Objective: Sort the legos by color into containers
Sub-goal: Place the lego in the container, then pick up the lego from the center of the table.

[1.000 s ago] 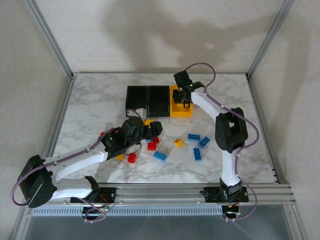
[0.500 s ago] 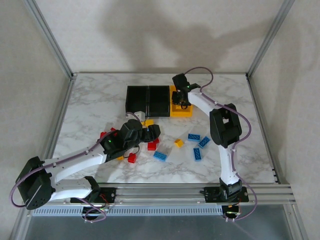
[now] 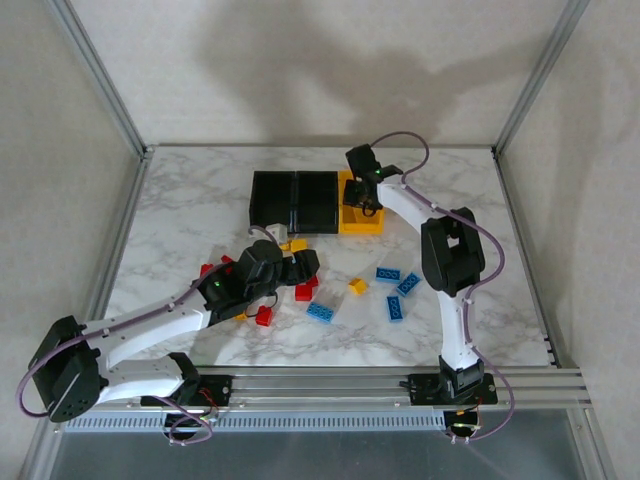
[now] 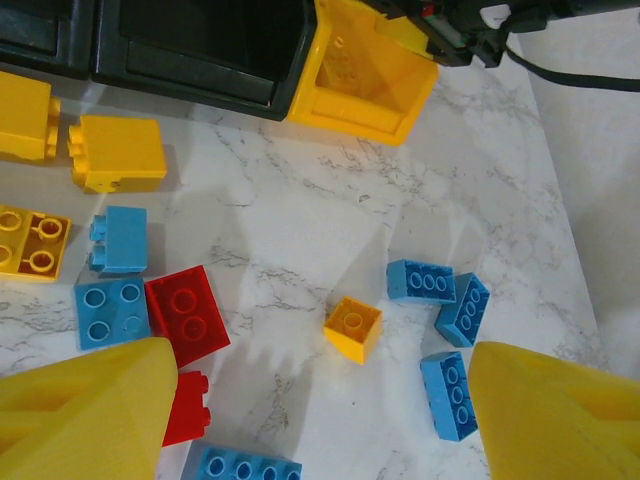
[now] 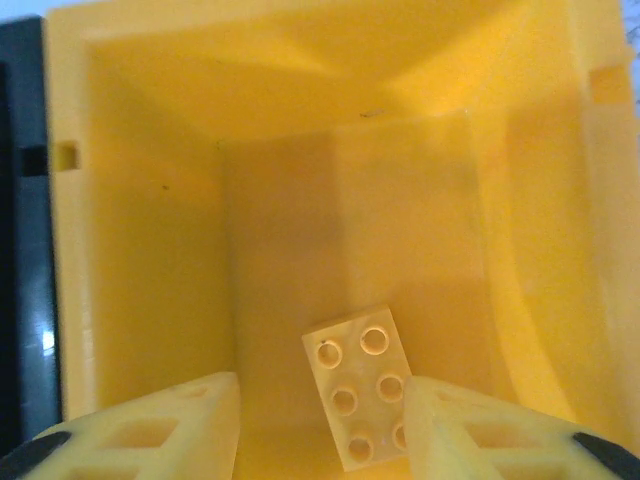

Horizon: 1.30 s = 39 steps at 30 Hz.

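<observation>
My right gripper (image 5: 320, 395) hangs inside the yellow container (image 5: 150, 250), jaws parted. A yellow lego (image 5: 360, 395) lies on the container floor between them, clear of the left finger and next to the right one. From above, that gripper (image 3: 362, 203) is over the yellow container (image 3: 350, 226), which stands to the right of two black containers (image 3: 296, 201). My left gripper (image 4: 318, 390) is wide open and holds nothing. It hovers over loose legos: a small yellow one (image 4: 353, 328), blue ones (image 4: 421, 281) and a red one (image 4: 187, 315).
More yellow legos (image 4: 122, 152) lie just in front of the black containers. Blue legos (image 3: 395, 308) and red legos (image 3: 263, 316) are scattered over the marble table (image 3: 180, 220) between the arms. Metal frame posts stand at the table's corners.
My right gripper's jaws have parted and let go of the yellow lego, which now rests in the yellow container. My left gripper has shifted slightly over the pile, still open.
</observation>
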Motion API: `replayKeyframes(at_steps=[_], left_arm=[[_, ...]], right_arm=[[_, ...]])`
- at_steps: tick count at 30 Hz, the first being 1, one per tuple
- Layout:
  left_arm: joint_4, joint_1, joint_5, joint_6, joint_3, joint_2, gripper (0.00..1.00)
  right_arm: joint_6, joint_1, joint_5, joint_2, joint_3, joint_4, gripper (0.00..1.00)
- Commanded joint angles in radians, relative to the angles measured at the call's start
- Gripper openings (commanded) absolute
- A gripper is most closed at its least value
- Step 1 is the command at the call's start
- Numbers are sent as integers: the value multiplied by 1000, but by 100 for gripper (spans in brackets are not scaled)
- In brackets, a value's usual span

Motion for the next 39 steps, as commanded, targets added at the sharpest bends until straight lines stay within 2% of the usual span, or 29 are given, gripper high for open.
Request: replayKeyframes(at_steps=[1, 6, 10, 14, 23, 30, 39], left_arm=[[-27, 4, -28, -19, -7, -39, 77], [-96, 6, -60, -32, 1, -65, 77], [-150, 15, -79, -56, -6, -83, 74], [-191, 25, -83, -74, -16, -93, 68], [-237, 26, -83, -125, -35, -72, 64], [-247, 25, -71, -141, -66, -66, 63], [-230, 22, -49, -164, -114, -61, 60]], right_arm=[[-9, 7, 12, -142, -25, 20, 46], [-37, 36, 17, -301, -160, 55, 46], [-46, 51, -49, -471, -364, 138, 46], [-34, 67, -88, -627, -549, 197, 51], [16, 117, -122, -858, -808, 251, 53], [68, 167, -122, -898, -898, 263, 53], [93, 262, -128, -800, -894, 316, 54]])
